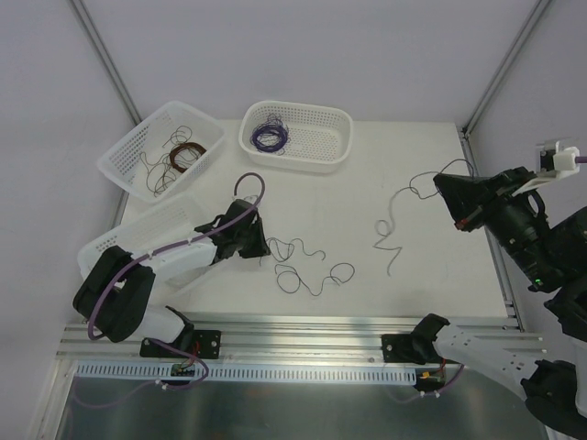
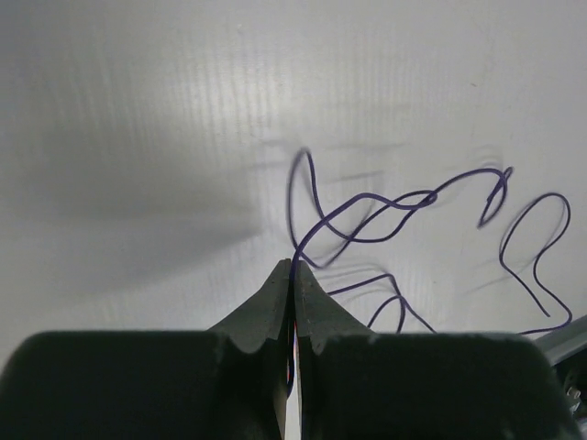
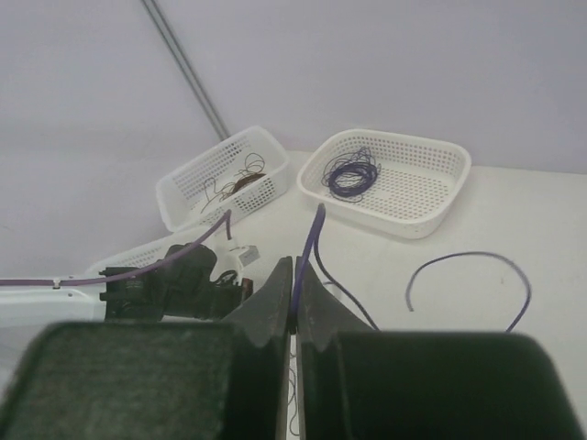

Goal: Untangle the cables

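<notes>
Holding thin scribbly purple wire (image 2: pixel 426 195) pinched in my left jaws; loops trail rightward across white worktop (image 1: pixel 348 202); right jaws clamp separate purple strand (image 3: pixel 316 229).

Both arms mix glossy black joint housings with white link shells. A thick purple hose (image 1: pixel 248 176) snakes along the left arm (image 1: pixel 174 259); the right arm (image 1: pixel 509 220) bears a white block (image 1: pixel 559 158) with a purple stub. The left gripper (image 2: pixel 293 275) and right gripper (image 3: pixel 293 275) have dark, matte, wedge-shaped fingers (image 2: pixel 261 316).

Left gripper (image 1: pixel 264 247) low, right gripper (image 1: pixel 442 186) raised, both jaws pressed together.
</notes>
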Motion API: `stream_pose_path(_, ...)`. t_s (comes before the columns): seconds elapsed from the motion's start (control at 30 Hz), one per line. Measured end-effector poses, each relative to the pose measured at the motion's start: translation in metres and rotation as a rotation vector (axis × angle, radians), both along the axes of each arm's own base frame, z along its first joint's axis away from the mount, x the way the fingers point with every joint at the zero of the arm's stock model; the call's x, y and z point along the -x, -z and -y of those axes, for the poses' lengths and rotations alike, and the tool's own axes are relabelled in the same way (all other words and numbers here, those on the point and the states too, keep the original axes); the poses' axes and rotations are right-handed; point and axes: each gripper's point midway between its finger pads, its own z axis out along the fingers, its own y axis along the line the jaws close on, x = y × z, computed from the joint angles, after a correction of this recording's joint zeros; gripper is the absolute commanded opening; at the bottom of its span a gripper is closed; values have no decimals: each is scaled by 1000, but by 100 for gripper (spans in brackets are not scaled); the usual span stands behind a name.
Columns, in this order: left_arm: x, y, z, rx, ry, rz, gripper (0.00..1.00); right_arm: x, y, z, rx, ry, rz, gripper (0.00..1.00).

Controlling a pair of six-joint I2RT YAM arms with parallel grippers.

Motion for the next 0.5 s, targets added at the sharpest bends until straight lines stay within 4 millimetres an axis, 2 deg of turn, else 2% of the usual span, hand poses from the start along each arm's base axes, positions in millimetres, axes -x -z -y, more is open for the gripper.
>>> stream_pose_path(0.13,3,9,-16,-8,-56,-57,0,4,-2,18,11,54,20,1)
stream_pose_path(0.27,8,10,-15,9,-43,-89,0,8,-4,28,0,82,35,1)
stream_pose_path(0.33,11,9,-11,20,-25,-97,0,6,-2,27,3,83,32,1)
stream_pose_path(0.5,18,-8,6,53,52,-68,2,-13,23,8,73,80,-30,1)
